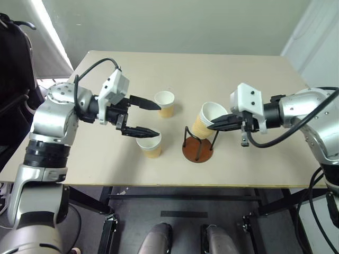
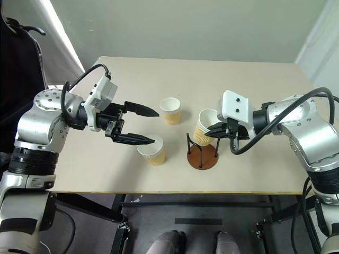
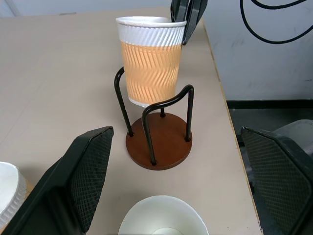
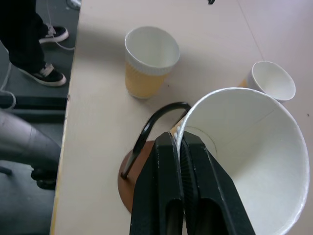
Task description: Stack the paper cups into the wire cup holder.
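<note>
from the head camera, a pale beige rectangular table (image 1: 106,69) carries a round reddish-brown wooden disc with two upright black wire loops, the wire cup holder (image 1: 197,148). the right gripper (image 1: 216,125) is clenched on the rim of a tapered tan-and-white paper cup (image 1: 205,119), held tilted with its base between the tops of the loops, above the disc. two more paper cups of the same kind stand upright on the table: one (image 1: 164,103) farther back, one (image 1: 149,144) nearer the front edge, just left of the holder. the left gripper (image 1: 145,117) hangs over these two with its black fingers spread wide, grasping nothing.

the left wrist view shows the held cup (image 3: 150,63) lowered partway between the wire loops (image 3: 166,115), its bottom clear of the disc, the right gripper's fingers (image 3: 188,14) pinching its rim.

the right wrist view shows both black fingers (image 4: 168,191) squeezed on the cup wall (image 4: 244,147), one inside, one outside. a person's dark shoes (image 4: 46,76) stand on the floor beyond the table.
</note>
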Motion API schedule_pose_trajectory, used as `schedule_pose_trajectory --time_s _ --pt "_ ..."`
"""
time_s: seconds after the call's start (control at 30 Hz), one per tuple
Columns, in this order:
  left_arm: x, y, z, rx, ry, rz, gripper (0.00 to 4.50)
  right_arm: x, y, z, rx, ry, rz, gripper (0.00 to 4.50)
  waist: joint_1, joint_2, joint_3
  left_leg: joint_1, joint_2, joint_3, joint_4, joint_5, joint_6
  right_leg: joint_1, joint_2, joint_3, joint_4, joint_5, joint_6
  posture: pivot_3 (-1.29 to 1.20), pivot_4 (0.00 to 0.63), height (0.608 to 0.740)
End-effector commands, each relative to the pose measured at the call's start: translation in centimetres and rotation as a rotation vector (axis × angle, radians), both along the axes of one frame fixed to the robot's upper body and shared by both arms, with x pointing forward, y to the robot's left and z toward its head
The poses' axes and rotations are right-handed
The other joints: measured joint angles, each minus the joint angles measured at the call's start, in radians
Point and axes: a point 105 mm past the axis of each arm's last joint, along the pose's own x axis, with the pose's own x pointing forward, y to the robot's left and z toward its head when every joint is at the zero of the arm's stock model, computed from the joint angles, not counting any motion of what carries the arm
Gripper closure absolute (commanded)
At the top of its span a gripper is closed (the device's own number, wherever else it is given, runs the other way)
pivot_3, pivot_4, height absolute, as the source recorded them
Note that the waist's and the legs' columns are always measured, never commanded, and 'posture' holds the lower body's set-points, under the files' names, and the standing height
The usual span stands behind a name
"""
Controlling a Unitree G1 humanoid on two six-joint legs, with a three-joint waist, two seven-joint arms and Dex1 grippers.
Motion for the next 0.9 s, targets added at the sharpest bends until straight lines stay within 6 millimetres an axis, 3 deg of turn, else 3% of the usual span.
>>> schedule_pose_trajectory --time_s 0.03,0.33,0.63,0.9 --pt "-0.4 0.0 1.4 -0.013 -0.056 -0.012 0.00 -0.3 0.3 1.3 0.031 -0.042 0.014 3.89 0.000 0.000 0.000 0.000 0.000 0.000 0.000 0.000 0.000 0.000 0.000 0.000 0.000 0.000 0.000 0.00 0.150 0.740" --pt "-0.3 -0.1 1.4 -0.009 -0.060 -0.002 0.00 -0.1 0.5 2.0 0.075 -0.046 0.003 0.86 0.000 0.000 0.000 0.000 0.000 0.000 0.000 0.000 0.000 0.000 0.000 0.000 0.000 0.000 0.000 0.00 0.150 0.740" --pt "3.0 0.0 1.1 0.036 -0.182 0.171 0.00 -0.1 0.8 7.0 0.348 -0.031 -0.021 0.86 0.000 0.000 0.000 0.000 0.000 0.000 0.000 0.000 0.000 0.000 0.000 0.000 0.000 0.000 0.000 0.00 0.150 0.740" --pt "5.9 0.5 2.0 0.038 -0.303 0.302 0.00 0.0 0.6 7.4 0.380 -0.042 -0.047 0.86 -0.001 0.000 0.000 0.000 0.000 0.000 0.000 0.000 0.000 -0.001 0.000 0.000 0.000 0.000 0.000 0.00 0.150 0.740"
